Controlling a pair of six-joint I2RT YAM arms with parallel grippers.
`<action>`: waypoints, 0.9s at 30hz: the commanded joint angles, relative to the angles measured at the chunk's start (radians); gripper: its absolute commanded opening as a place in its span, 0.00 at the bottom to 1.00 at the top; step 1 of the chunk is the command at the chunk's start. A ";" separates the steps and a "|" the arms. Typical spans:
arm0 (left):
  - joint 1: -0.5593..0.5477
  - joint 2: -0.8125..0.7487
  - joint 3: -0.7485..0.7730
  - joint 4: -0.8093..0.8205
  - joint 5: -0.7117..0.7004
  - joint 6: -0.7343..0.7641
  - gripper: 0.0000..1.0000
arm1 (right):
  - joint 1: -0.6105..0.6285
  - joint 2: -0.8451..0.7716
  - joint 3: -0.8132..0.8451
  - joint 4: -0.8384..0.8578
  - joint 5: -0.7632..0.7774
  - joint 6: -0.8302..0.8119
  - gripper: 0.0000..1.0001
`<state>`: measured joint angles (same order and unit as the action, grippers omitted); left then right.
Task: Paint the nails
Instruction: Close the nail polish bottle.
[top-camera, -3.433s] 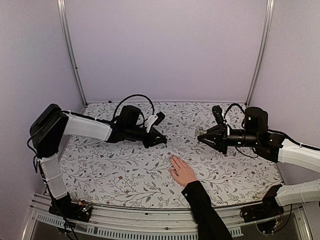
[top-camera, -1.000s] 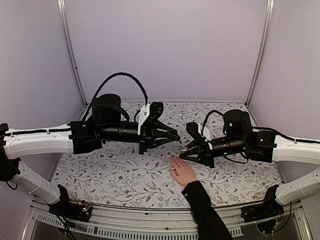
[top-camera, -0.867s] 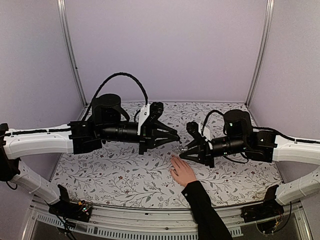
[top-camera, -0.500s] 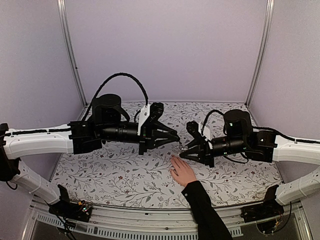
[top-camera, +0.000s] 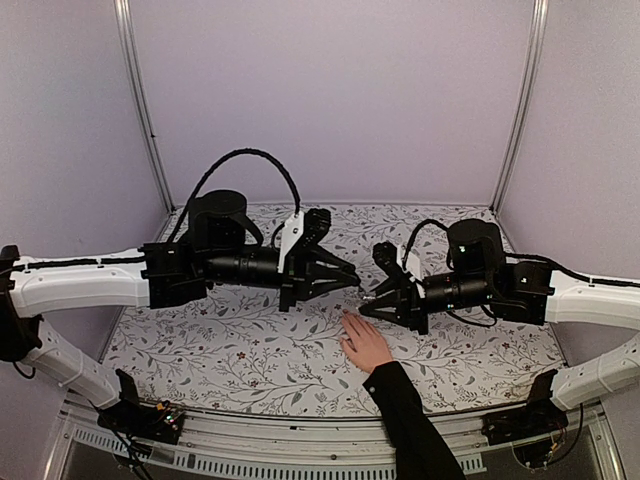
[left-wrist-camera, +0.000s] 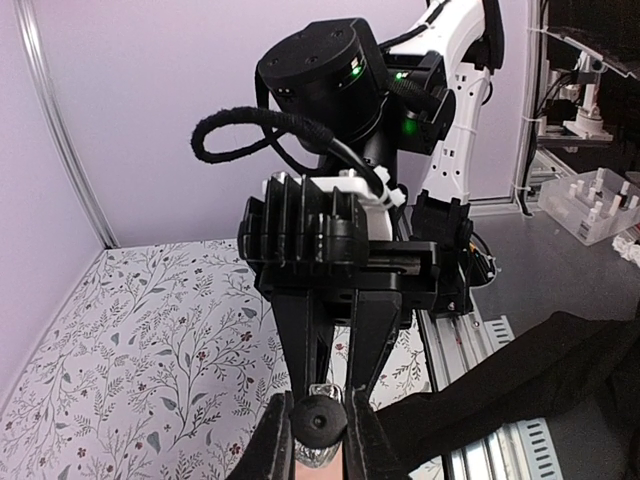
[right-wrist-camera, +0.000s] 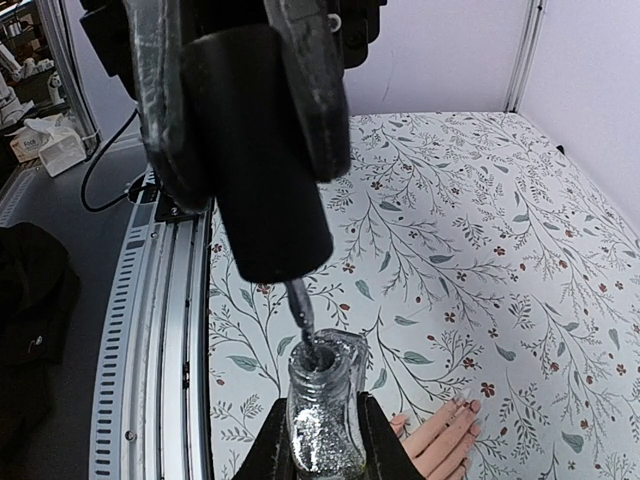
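Pale lilac walls (top-camera: 330, 100) close in the back and both sides, with aluminium posts (top-camera: 140, 110) in the far corners. Between them lies the floral-print surface (top-camera: 220, 345), bounded at its near edge by a ribbed metal rail (top-camera: 300, 443).

Both white-and-black arms reach inward and meet over the middle, well apart from every wall: the left arm (top-camera: 90, 282) from one side, the right arm (top-camera: 590, 300) from the other. A light-skinned human hand (top-camera: 367, 345) lies flat on the surface just nearer than that meeting point. Its black sleeve (top-camera: 410, 420) crosses the rail and is cut off at the bottom of the top view.

The left gripper (top-camera: 353, 281) is clamped on a black cylindrical cap (right-wrist-camera: 272, 180). The right gripper (top-camera: 371, 302) is clamped on a small clear glass bottle of silver glitter polish (right-wrist-camera: 325, 430). The cap's thin brush stem (right-wrist-camera: 301, 308) dips into the bottle's neck, its bristles hidden inside. Whether the bottle carries a label cannot be told.

The nails (right-wrist-camera: 463, 404) show best in the right wrist view, on fingertips resting on the surface beside the bottle. They look pinkish.
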<state>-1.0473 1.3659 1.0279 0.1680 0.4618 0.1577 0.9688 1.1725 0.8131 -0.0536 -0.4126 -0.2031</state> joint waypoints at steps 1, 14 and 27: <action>-0.012 0.017 0.012 -0.006 -0.008 0.009 0.00 | 0.006 -0.014 0.038 0.000 0.012 -0.002 0.00; -0.012 0.034 0.034 -0.043 -0.017 0.019 0.00 | 0.007 -0.001 0.050 -0.013 0.010 -0.009 0.00; -0.011 0.082 0.084 -0.128 -0.026 0.035 0.01 | 0.007 0.007 0.063 -0.025 0.012 -0.016 0.00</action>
<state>-1.0473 1.4212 1.0744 0.1024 0.4515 0.1730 0.9688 1.1751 0.8440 -0.0834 -0.4023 -0.2070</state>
